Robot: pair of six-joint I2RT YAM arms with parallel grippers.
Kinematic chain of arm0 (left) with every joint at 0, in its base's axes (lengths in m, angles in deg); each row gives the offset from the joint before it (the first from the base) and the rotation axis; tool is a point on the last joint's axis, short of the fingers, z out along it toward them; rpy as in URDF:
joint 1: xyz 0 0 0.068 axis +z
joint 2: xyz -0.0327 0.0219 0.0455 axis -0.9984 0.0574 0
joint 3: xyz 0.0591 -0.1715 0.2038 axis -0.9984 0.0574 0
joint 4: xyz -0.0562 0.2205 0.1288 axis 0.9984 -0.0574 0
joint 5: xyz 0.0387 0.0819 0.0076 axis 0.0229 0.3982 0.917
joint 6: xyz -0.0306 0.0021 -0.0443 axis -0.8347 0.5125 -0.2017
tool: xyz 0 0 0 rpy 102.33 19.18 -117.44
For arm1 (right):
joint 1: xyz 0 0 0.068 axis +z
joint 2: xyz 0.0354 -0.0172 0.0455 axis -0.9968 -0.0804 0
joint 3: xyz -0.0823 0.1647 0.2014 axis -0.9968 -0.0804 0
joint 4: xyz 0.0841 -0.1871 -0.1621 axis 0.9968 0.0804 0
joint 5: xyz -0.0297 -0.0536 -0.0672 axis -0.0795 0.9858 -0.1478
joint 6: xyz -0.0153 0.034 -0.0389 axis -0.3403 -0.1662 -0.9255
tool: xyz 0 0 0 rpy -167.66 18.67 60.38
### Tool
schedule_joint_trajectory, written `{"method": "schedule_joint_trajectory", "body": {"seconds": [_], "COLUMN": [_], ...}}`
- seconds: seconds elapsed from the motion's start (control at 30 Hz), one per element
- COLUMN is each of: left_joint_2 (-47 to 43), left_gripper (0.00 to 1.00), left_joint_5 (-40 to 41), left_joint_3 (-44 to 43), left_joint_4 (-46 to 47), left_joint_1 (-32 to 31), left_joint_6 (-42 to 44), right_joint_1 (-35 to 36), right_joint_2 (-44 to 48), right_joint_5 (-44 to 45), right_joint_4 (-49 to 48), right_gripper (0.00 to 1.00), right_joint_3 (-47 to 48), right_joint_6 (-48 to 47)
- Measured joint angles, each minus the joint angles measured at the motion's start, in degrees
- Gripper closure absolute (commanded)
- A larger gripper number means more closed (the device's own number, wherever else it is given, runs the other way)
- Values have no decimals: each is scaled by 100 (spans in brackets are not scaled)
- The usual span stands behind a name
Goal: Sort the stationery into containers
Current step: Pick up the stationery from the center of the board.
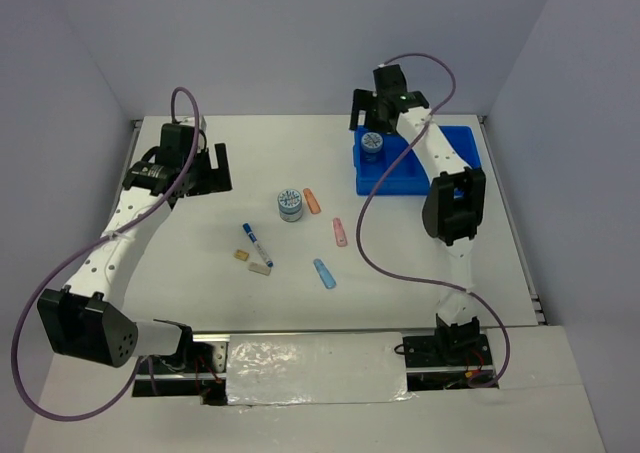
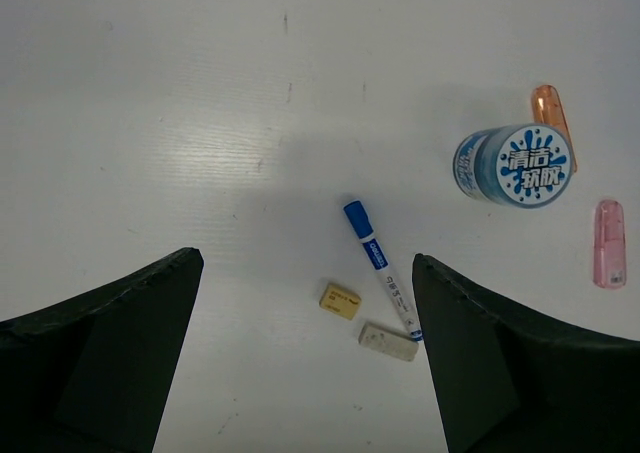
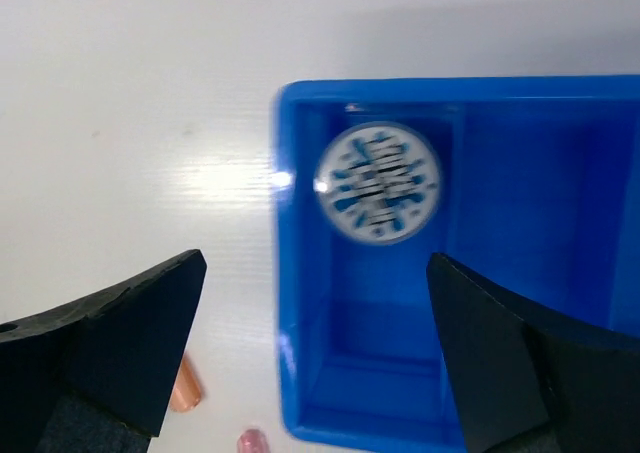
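Roll (image 2: 515, 165): upright on worktop (image 2: 200, 93), beside orange bar (image 2: 552, 113). Likely light, stiff, slick; take across its sides. Second roll (image 3: 378, 181): in tray (image 3: 290, 303). Left fingers (image 2: 110, 363), right fingers (image 3: 110, 343): spread, empty.

1 roll (image 1: 371, 143) in left compartment of tray (image 1: 385, 183), second roll (image 1: 290, 204) and marker (image 1: 256, 244) on table (image 1: 200, 263)

One marking is legible. The roll (image 2: 524, 163) near the middle of the counter (image 2: 150, 123) carries a round top label with four white Chinese characters, 清洁软胶, in two rows on a blue splash. The marker (image 2: 381, 269), nearer the near edge, has dark print along its white barrel, too small to read. The tan block (image 2: 340, 300) beside it shows a faint, illegible mark. The second roll (image 3: 379, 182), in the tray (image 3: 290, 303) at the far right corner, bears a blue-white label, blurred beyond reading.
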Motion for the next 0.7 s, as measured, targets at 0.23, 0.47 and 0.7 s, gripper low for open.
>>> {"method": "schedule_joint_trajectory", "body": {"seconds": [0.23,0.47,0.7], "left_joint_2": [76,9,-339], "left_gripper": [1,1,1], "left_joint_5": [638,693,675], "left_joint_3": [-358,-566,-503], "left_joint_4": [-422,-601,-710], "left_joint_1": [7,28,35], "left_joint_6": [-101,-46,-28], "right_joint_1": [1840,3440,3268], "right_joint_2": [503,-68,-444], "right_joint_5": [282,431,750], "right_joint_4": [-256,-160,87], "right_gripper": [0,0,0], "right_joint_3": [-15,411,90], "right_joint_6": [-719,-859,-691]}}
